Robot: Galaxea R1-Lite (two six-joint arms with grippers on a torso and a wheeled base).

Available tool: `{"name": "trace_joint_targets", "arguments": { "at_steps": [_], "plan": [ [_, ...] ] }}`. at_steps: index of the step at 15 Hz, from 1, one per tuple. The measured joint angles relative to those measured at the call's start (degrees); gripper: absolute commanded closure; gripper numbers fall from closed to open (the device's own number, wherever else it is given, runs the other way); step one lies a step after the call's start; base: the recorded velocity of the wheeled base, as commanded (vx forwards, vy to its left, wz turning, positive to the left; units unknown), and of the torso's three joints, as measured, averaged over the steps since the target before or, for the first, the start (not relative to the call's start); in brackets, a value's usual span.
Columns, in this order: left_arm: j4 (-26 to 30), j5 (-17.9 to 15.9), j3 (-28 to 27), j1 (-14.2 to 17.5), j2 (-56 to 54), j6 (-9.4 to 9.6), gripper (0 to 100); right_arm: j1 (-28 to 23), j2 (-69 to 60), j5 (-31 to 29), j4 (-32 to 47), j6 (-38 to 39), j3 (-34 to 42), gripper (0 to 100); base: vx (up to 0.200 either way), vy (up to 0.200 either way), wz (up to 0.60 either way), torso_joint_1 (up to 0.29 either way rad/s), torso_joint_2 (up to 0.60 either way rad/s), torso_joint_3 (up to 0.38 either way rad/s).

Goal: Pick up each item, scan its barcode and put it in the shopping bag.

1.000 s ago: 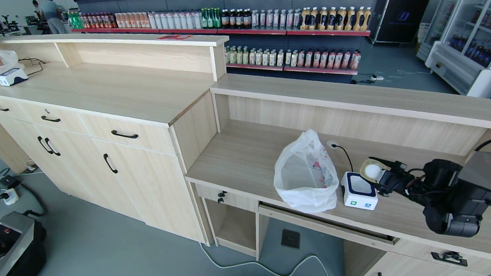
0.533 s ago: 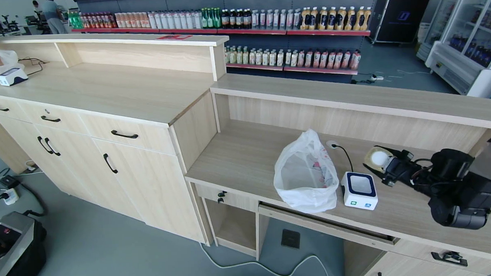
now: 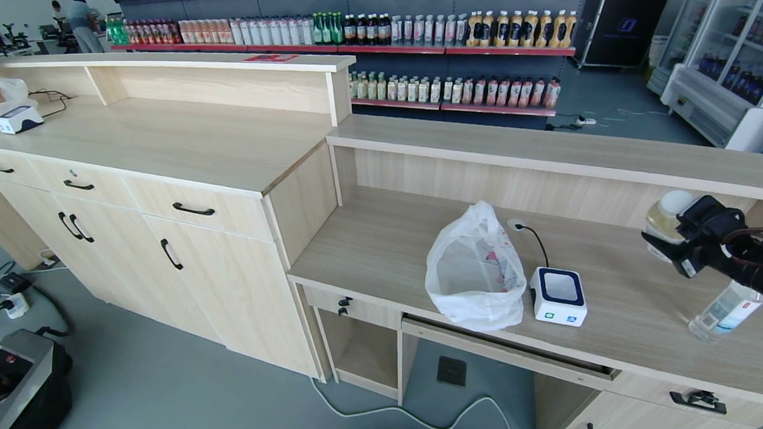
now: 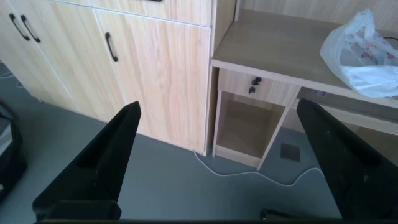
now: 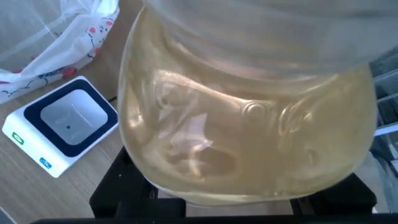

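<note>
Your right claw is clamped shut around a bottle of yellowish liquid with a white cap. It is held up in front of the back wall of the counter, well to the right of the scanner and the bag. In the right wrist view the bottle crowds the lens and hides the fingers; the scanner and a corner of the bag show past it. A clear bottle stands upright near the counter's front edge, one end hidden behind the arm. Your left claw is spread wide and empty, over the floor by the cabinet.
</note>
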Motion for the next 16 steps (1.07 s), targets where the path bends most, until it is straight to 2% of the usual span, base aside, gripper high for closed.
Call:
{"name": "trace_joint_targets", "arguments": {
  "at_steps": [1, 4, 7, 9, 13, 16],
  "plan": [
    [0.0, -0.01, 0.0, -0.05, 0.0, 0.02, 0, -1.38, -2.4, -0.22, 1.06, 0.9, 0.71, 100, 0.0, 0.0, 0.0, 0.0, 0.0, 0.0],
    [0.0, -0.04, 0.0, -0.05, 0.0, 0.0, 0, -2.11, -5.97, -1.67, -0.06, 4.19, 1.73, 100, 0.0, 0.0, 0.6, -0.001, 0.0, 0.004],
    [0.0, -0.04, 0.0, 0.01, 0.0, 0.0, 0, 0.61, -6.78, -8.05, -3.24, 10.68, 1.6, 100, 0.0, 0.0, 0.6, 0.004, 0.01, 0.007],
    [0.02, -0.04, 0.0, -0.02, 0.0, 0.0, 0, 3.73, -5.75, -11.91, -6.44, 18.42, 0.71, 100, 0.0, 0.0, 0.0, 0.0, 0.0, 0.0],
    [0.0, -0.04, 0.0, 0.01, 0.0, 0.0, 0, 8.47, 0.35, -13.01, -6.57, 34.05, -1.5, 100, 0.0, 0.0, 0.0, 0.0, 0.0, 0.0],
    [0.0, -0.04, 0.0, -0.05, 0.0, 0.0, 0, 10.86, 6.78, -18.22, -5.92, 39.96, -3.64, 100, 0.0, 0.0, 0.0, 0.0, 0.0, 0.0]
  ]
}}
